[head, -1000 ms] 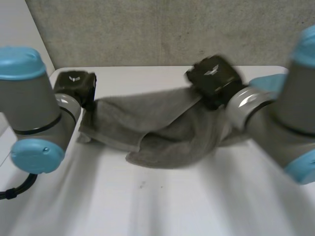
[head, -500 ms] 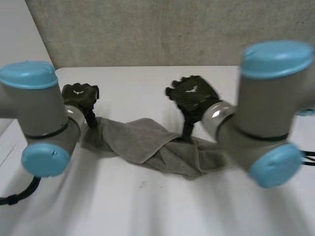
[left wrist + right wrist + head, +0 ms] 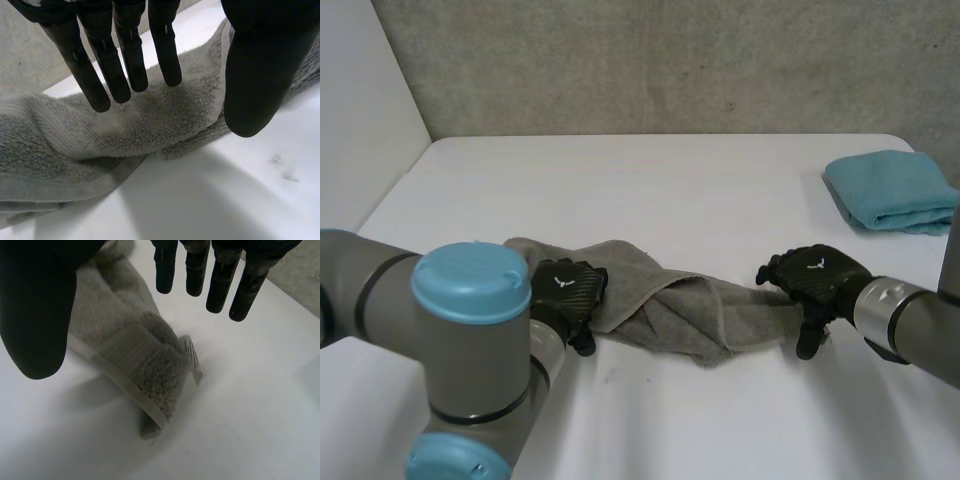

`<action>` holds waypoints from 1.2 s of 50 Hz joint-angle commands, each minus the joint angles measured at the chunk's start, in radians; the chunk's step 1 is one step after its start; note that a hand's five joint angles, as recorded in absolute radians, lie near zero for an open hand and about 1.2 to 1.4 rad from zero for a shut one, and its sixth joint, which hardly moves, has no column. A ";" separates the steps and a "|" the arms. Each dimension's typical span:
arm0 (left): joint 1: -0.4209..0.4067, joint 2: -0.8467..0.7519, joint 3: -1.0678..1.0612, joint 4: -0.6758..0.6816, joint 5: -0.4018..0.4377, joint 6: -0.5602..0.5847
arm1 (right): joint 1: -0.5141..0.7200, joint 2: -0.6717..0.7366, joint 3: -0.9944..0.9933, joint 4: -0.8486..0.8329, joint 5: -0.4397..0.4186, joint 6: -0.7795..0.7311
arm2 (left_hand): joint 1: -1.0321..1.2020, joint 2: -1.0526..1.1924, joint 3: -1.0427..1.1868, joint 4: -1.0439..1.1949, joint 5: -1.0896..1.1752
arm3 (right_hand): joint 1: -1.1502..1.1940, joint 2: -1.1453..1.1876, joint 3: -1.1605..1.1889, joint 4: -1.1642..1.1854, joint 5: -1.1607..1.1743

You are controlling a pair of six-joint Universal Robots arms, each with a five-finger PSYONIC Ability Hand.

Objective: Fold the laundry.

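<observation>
On the white tabletop (image 3: 650,190), nearer the robot than the wall (image 3: 670,60), the grey towel (image 3: 670,300) lies bunched into a long, loose strip. Its long axis runs from left to right, and the left end sits slightly farther towards the wall than the right end. Rumpled layers overlap around its middle.

The left hand (image 3: 563,293) is over the towel's left end. In the left wrist view its fingers (image 3: 125,55) reach out straight over the pile with the thumb spread off the near edge, so it grips nothing. Whether the fingertips touch the cloth I cannot tell.

The right hand (image 3: 817,280) is at the towel's right end. In the right wrist view its fingers (image 3: 220,280) are straight and splayed away from the thumb, so it too holds nothing. The towel's hemmed end lies under the palm, with one corner curled up off the surface.

Wide bare tabletop lies on the wall side of the grey towel, and a narrower bare band lies on the robot side. A folded blue towel (image 3: 892,190) lies well apart, beyond the grey towel's right end and towards the wall, close to the tabletop's right edge.
</observation>
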 commanded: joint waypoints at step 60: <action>0.129 0.282 0.373 -0.474 0.069 0.187 | 0.013 -0.285 -0.464 0.333 0.108 -0.108 | 0.763 0.769 0.770 0.768 0.771 | 1.148 1.102 1.101 1.100 1.101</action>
